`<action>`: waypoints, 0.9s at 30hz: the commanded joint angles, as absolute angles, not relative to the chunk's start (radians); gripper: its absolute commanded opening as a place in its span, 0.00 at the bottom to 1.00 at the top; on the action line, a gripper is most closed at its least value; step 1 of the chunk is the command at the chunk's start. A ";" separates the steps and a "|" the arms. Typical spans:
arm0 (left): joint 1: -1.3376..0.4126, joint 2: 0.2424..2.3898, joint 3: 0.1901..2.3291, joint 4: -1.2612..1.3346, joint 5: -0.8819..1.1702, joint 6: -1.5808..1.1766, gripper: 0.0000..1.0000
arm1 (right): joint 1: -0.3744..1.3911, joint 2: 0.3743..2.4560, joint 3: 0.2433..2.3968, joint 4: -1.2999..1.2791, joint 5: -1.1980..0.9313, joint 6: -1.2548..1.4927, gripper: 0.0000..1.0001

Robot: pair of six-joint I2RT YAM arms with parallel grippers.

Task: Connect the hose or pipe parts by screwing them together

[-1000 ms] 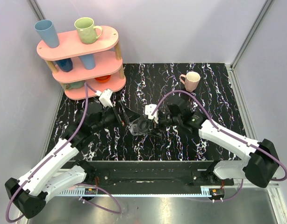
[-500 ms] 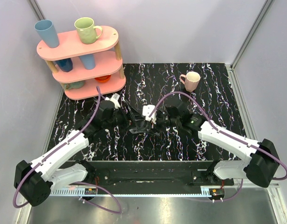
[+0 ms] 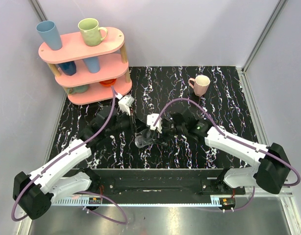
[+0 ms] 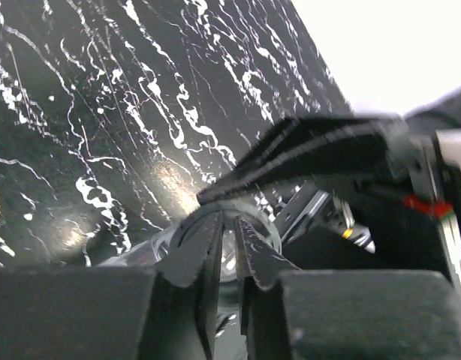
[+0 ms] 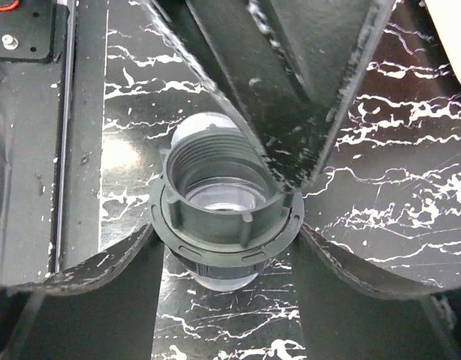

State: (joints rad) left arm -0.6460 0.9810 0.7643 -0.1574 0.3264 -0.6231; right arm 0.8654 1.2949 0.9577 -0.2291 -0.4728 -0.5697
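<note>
r pincer point(image 5: 227, 227): closed on ring point(image 5: 215, 223), one finger each side of the flange, touching its l & r edges. ring black, threaded collar facing r wrist cam, seated round tube point(image 5: 208, 126). pale tube end poking out behind ring, another bit below it. bore open, see-thru down the middle.

l pincer point(image 4: 227, 229): nearly closed, only a thin slit btw fingers point(image 4: 194, 255). tips at ring rim, on side away from r wrist cam. pinching the wall or just touching it: can't tell. in r wrist view, same fingers seen as a dark v from top of frame, meeting at rim's back-right edge.

top view: both pincers tip to tip at mid table point(image 3: 219, 98), a bit l of centre, nearer front edge than back. l arm in from lower l, r arm in from r. parts btw the tips, low over black marbled top; resting or lifted, can't tell. pink mug point(image 3: 200, 84) well apart at back r. shelf point(image 3: 87, 54) w/ cups at back l corner.
</note>
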 commanded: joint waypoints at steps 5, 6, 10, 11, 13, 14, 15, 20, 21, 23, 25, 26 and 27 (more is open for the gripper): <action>-0.653 0.930 0.765 -0.123 0.486 -0.224 0.10 | 0.858 1.310 1.022 -0.199 -0.535 -0.566 0.00; -0.653 0.936 0.776 -0.147 0.476 -0.204 0.12 | 0.857 1.312 1.022 -0.202 -0.537 -0.566 0.00; -0.638 0.934 0.813 -0.175 0.459 -0.193 0.18 | 0.859 1.313 1.020 -0.215 -0.540 -0.568 0.00; -0.628 0.933 0.815 -0.176 0.463 -0.186 0.21 | 0.858 1.312 1.017 -0.216 -0.543 -0.571 0.00; -0.609 0.931 0.825 -0.215 0.459 -0.155 0.34 | 0.859 1.305 1.014 -0.225 -0.554 -0.572 0.00; -0.600 0.933 0.833 -0.231 0.462 -0.131 0.36 | 0.859 1.305 1.015 -0.227 -0.557 -0.575 0.00; -0.591 0.933 0.842 -0.254 0.478 -0.117 0.42 | 0.859 1.301 1.015 -0.230 -0.560 -0.575 0.00; -0.566 0.957 0.856 -0.296 0.564 -0.048 0.52 | 0.859 1.302 1.022 -0.241 -0.597 -0.574 0.00; -0.566 0.963 0.865 -0.313 0.599 -0.038 0.52 | 0.859 1.302 1.023 -0.242 -0.601 -0.572 0.00; -0.566 0.974 0.868 -0.327 0.641 -0.008 0.50 | 0.859 1.299 1.026 -0.245 -0.618 -0.569 0.00; -0.566 0.974 0.862 -0.342 0.686 0.038 0.49 | 0.859 1.296 1.032 -0.247 -0.633 -0.568 0.00; -0.566 0.973 0.856 -0.342 0.693 0.064 0.49 | 0.859 1.296 1.034 -0.252 -0.640 -0.568 0.00; -0.566 0.970 0.841 -0.341 0.701 0.077 0.49 | 0.858 1.296 1.035 -0.255 -0.646 -0.568 0.00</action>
